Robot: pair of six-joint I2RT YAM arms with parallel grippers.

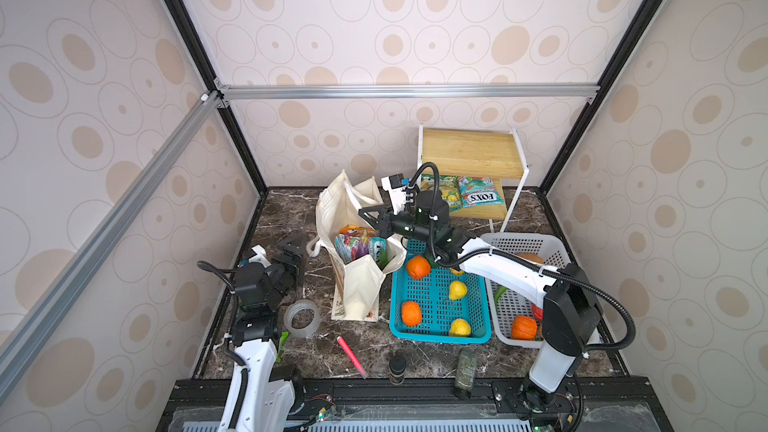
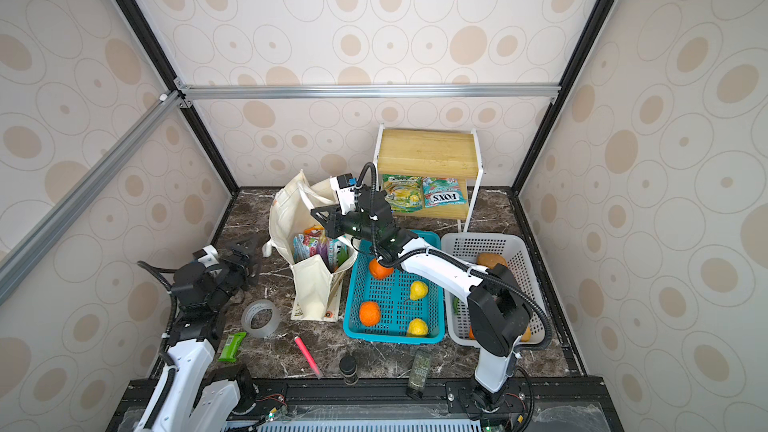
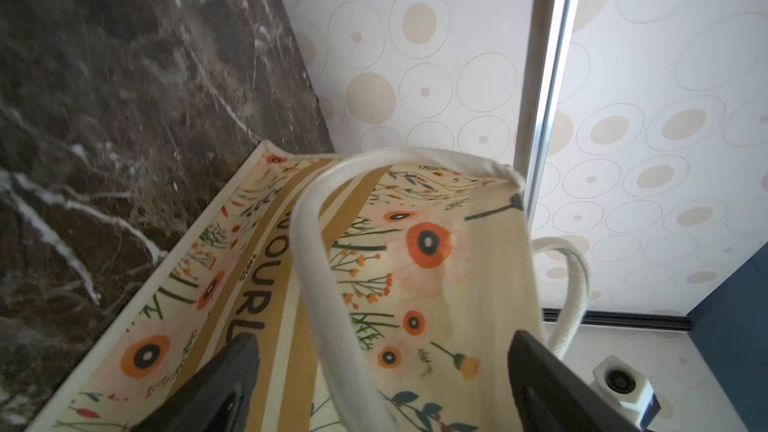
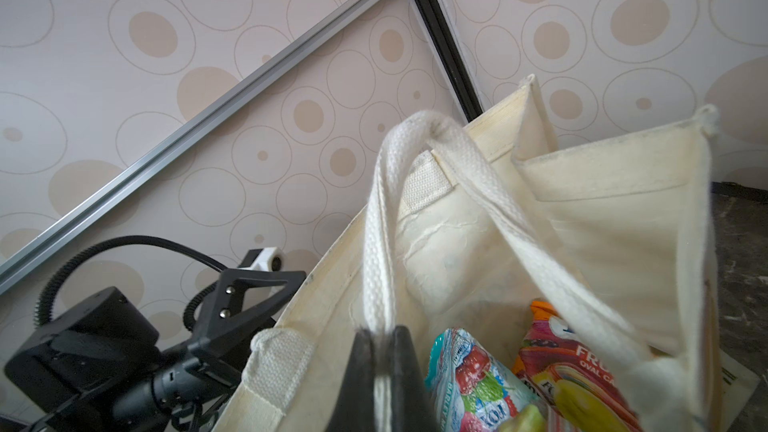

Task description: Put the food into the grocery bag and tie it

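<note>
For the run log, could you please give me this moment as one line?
left gripper: open, facing bag | right gripper: shut on handle | packets: in bag | bag: untied

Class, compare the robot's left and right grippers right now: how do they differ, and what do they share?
The left gripper is open and grips nothing; the right gripper is shut on a white handle of the grocery bag. The left gripper faces the bag's printed outer side; the right gripper is up at the bag's open top. Both are black and close to the bag.
</note>
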